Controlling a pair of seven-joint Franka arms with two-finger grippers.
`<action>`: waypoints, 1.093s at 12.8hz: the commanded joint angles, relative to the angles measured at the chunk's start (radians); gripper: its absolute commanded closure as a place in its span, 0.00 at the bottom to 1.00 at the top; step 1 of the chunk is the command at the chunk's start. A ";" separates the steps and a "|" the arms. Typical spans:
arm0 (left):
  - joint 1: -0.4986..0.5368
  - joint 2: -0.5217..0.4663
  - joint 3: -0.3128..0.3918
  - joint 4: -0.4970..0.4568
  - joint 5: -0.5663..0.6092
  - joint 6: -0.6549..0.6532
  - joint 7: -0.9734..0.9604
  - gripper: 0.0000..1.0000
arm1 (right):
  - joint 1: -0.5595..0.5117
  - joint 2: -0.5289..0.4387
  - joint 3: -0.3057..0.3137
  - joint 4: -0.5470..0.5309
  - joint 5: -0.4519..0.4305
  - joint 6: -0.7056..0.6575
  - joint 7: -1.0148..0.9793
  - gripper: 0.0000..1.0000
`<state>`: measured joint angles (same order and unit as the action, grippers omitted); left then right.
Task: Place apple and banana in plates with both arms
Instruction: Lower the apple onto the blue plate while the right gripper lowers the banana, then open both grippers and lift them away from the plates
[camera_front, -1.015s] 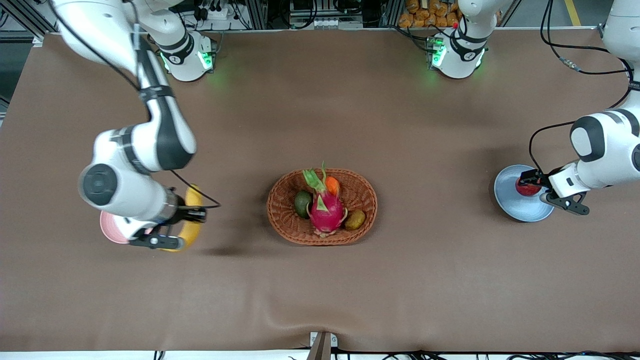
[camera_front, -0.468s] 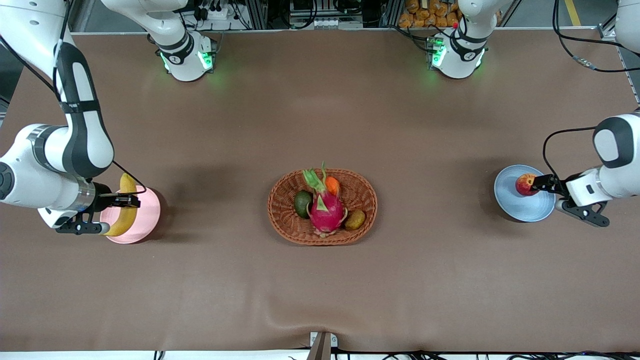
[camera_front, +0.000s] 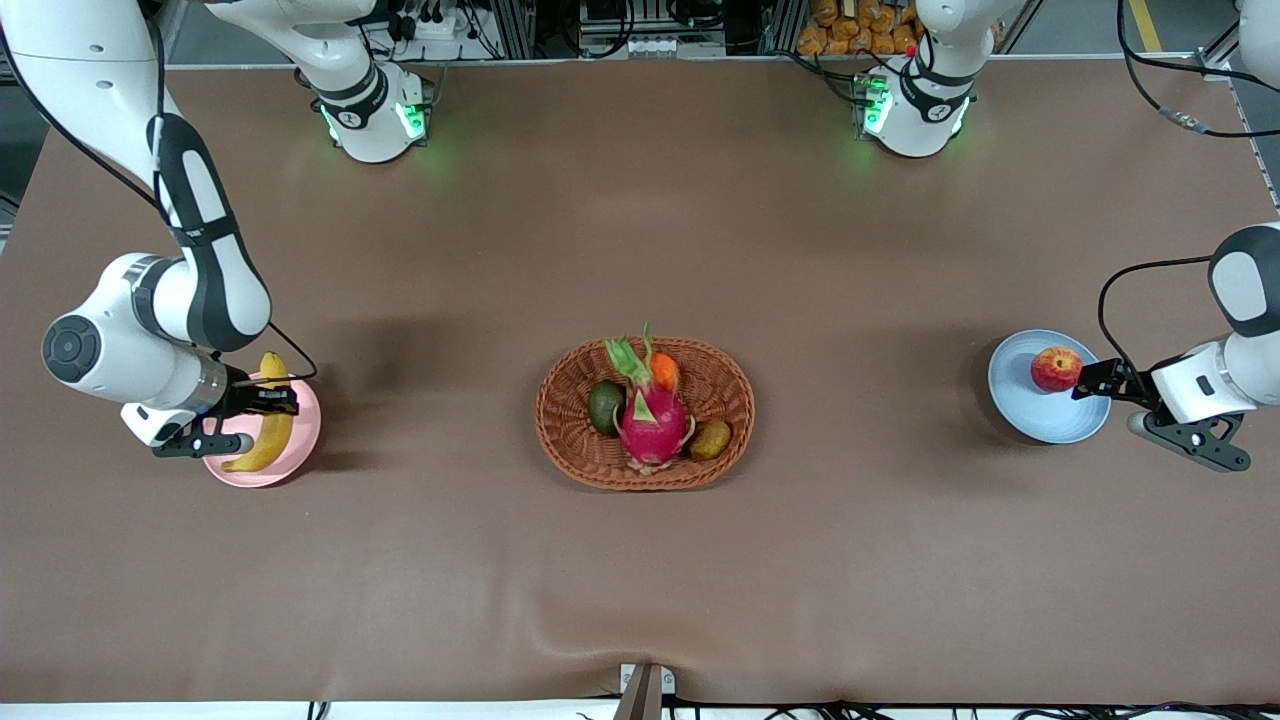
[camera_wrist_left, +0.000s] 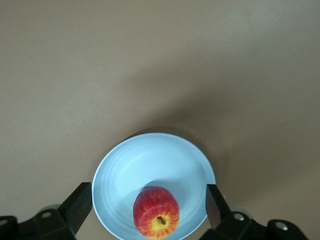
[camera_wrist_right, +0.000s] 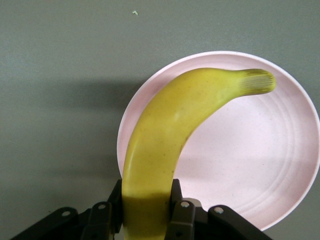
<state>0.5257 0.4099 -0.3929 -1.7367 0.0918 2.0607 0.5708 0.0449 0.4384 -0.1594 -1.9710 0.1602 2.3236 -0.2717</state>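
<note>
The red apple (camera_front: 1056, 369) lies in the light blue plate (camera_front: 1020, 410) at the left arm's end of the table. My left gripper (camera_front: 1092, 384) is open beside the plate's rim, clear of the apple (camera_wrist_left: 156, 212); its fingers (camera_wrist_left: 80, 202) stand wide on either side of the blue plate (camera_wrist_left: 130, 165). My right gripper (camera_front: 268, 402) is shut on the yellow banana (camera_front: 268, 425) and holds it over the pale pink plate (camera_front: 305, 440) at the right arm's end. In the right wrist view the banana (camera_wrist_right: 170, 135) curves over the pink plate (camera_wrist_right: 270, 165), clamped at its lower end.
An oval brown wicker basket (camera_front: 570, 440) stands mid-table with a magenta dragon fruit (camera_front: 652, 415), a small orange fruit (camera_front: 665, 371), a dark green fruit (camera_front: 605, 406) and a brownish fruit (camera_front: 710, 439). The table is covered by a brown cloth.
My left gripper has let go of the apple, which now lies in the blue plate, and has drawn back from it. My right gripper has carried the banana over the pink plate.
</note>
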 joint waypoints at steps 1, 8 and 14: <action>0.007 -0.029 -0.024 0.023 0.003 -0.068 -0.031 0.00 | -0.036 0.014 0.014 -0.014 -0.019 0.062 -0.061 0.88; -0.214 -0.150 0.116 0.049 -0.027 -0.223 -0.118 0.00 | -0.028 -0.044 0.018 0.007 -0.016 -0.053 -0.037 0.00; -0.512 -0.243 0.382 0.207 -0.109 -0.428 -0.129 0.00 | 0.029 -0.243 0.008 0.034 -0.062 -0.274 0.118 0.00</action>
<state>0.0370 0.1570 -0.0417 -1.5889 -0.0043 1.6743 0.4475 0.0915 0.2790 -0.1446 -1.9167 0.1280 2.1058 -0.1706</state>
